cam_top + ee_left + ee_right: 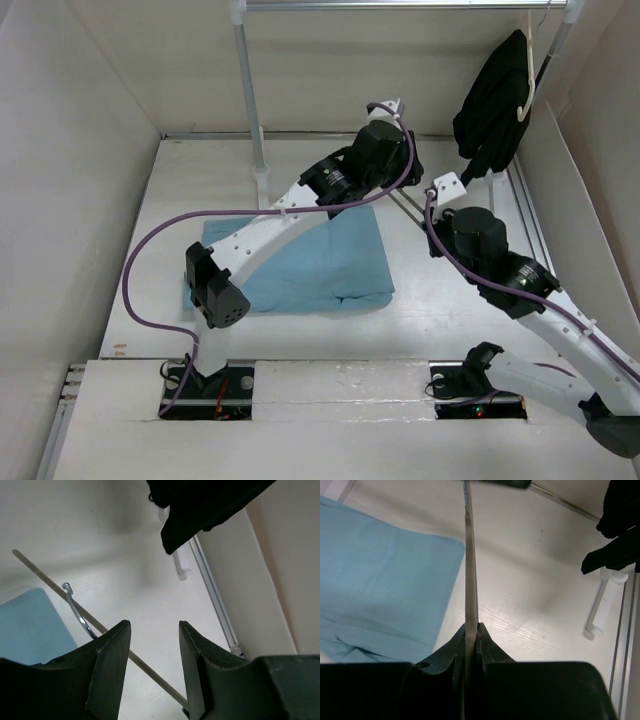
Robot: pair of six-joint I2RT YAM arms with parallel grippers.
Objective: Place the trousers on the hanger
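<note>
Blue trousers [330,262] lie folded on the table [450,300], not yet hung; the beige hanger [470,570], at their three o'clock, is clamped in the right gripper [471,630], left gripper [155,630] jaws apart near it.

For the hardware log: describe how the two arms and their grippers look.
The left arm and right arm have white links with black joint housings; a purple cable runs along each. The left gripper and right gripper each have two dark, wedge-shaped fingers.
</note>
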